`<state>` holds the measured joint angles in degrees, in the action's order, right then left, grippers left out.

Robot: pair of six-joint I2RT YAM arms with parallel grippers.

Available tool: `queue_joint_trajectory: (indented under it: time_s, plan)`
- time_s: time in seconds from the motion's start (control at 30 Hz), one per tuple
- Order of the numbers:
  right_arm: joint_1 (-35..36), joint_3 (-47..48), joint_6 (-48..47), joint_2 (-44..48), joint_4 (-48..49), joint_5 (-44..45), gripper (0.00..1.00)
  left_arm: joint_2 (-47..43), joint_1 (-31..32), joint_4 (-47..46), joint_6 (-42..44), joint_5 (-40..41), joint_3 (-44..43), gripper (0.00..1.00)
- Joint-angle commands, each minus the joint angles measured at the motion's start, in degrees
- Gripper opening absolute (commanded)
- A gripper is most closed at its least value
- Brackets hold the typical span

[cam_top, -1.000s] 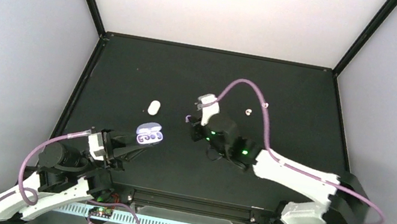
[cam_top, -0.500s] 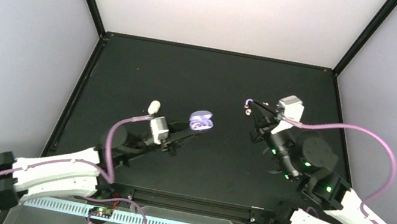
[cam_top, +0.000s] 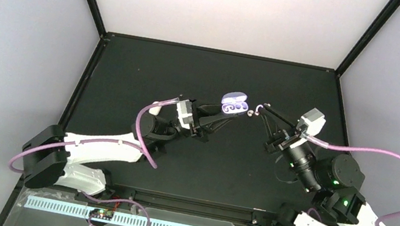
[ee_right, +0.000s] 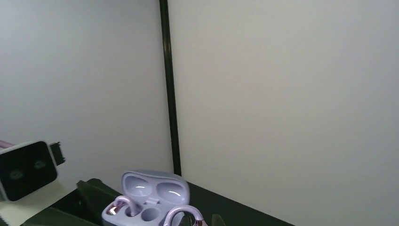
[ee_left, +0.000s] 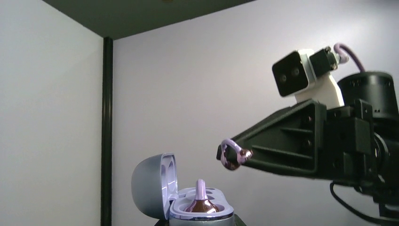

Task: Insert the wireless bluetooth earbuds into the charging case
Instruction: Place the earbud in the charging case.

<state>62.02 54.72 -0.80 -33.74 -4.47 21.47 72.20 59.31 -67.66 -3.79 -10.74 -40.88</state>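
Charging case (cam_top: 234,103) is gripped at its base by the narrowed left end effector (cam_top: 222,110) and is held with its lid (ee_left: 153,183) open and upright. One purple earbud (ee_left: 199,201) is seen seated in it. In the right wrist view the second well (ee_right: 149,214), beside that bud, is seen empty.

Just right of the case, and somewhat above its rim in the left wrist view, a second purple earbud (ee_left: 232,154) is pinched in the closed tips of the right end effector (cam_top: 264,108). No contact between this bud and the case is seen.

The two wells are laid side by side across the right arm's line of approach, with the lid on the far side. The right arm is judged the nearer, and a short move leftward and down onto the empty well is called for.
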Motion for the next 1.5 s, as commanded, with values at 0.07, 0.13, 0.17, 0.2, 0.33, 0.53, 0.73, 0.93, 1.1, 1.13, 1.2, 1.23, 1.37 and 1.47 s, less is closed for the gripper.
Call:
queue_joint_trajectory:
  time_s: [0.07, 0.13, 0.17, 0.2, 0.33, 0.53, 0.73, 0.93, 1.1, 1.13, 1.2, 1.23, 1.37, 1.47]
  plan:
    - [0.12, -3.72, -0.59, 1.28, 9.02, -4.74, 0.01, 4.89, -0.18, -13.23, -4.11, -3.87, -2.53, 0.01]
    - [0.11, -4.14, -0.35, 0.90, 10.51, -5.21, 0.01, 5.02, -0.16, -12.66, -4.27, -4.37, -2.78, 0.02]
    - [0.12, -4.22, -0.17, 0.66, 11.21, -5.64, 0.01, 5.01, -0.16, -12.23, -4.13, -4.61, -2.95, 0.02]
    - [0.11, -4.39, -0.13, 0.46, 12.18, -6.26, 0.01, 4.98, -0.16, -12.16, -4.00, -4.71, -2.93, 0.01]
    - [0.12, -4.07, 0.76, -0.98, 13.52, -6.69, 0.01, 4.87, -0.07, -12.18, -3.60, -4.60, -2.56, 0.02]
    - [0.11, -4.08, 1.89, -1.88, 14.15, -6.65, 0.01, 4.82, 0.02, -11.59, -2.77, -4.64, -2.70, 0.02]
    - [0.12, -3.65, 2.62, -2.47, 13.42, -5.50, 0.01, 4.90, 0.19, -12.10, -2.46, -4.27, -3.02, 0.02]
    - [0.06, -3.85, 3.84, -2.75, 12.97, -4.52, 0.01, 4.64, 0.28, -12.15, -2.19, -3.53, -2.97, 0.01]
    - [0.08, -3.78, 4.37, -2.98, 12.63, -4.19, 0.01, 4.61, 0.37, -12.43, -2.18, -3.11, -2.63, 0.02]
    - [0.12, -3.78, 4.62, -3.14, 12.55, -4.17, 0.01, 4.53, 0.37, -12.49, -2.18, -2.80, -2.62, 0.02]
    - [0.11, -3.81, 5.31, -3.39, 12.51, -4.02, 0.01, 4.52, 0.37, -12.35, -1.96, -2.34, -2.68, 0.02]
    - [0.12, -3.87, 5.60, -3.43, 12.53, -4.03, 0.01, 4.48, 0.37, -12.29, -1.92, -2.19, -2.71, 0.01]
    - [0.11, -3.94, 6.34, -3.68, 12.46, -3.85, 0.01, 4.46, 0.46, -12.07, -1.83, -2.03, -2.75, 0.02]
    - [0.05, -4.02, 6.71, -3.61, 12.17, -3.81, 0.01, 4.29, 0.46, -12.00, -1.75, -1.77, -2.71, 0.02]
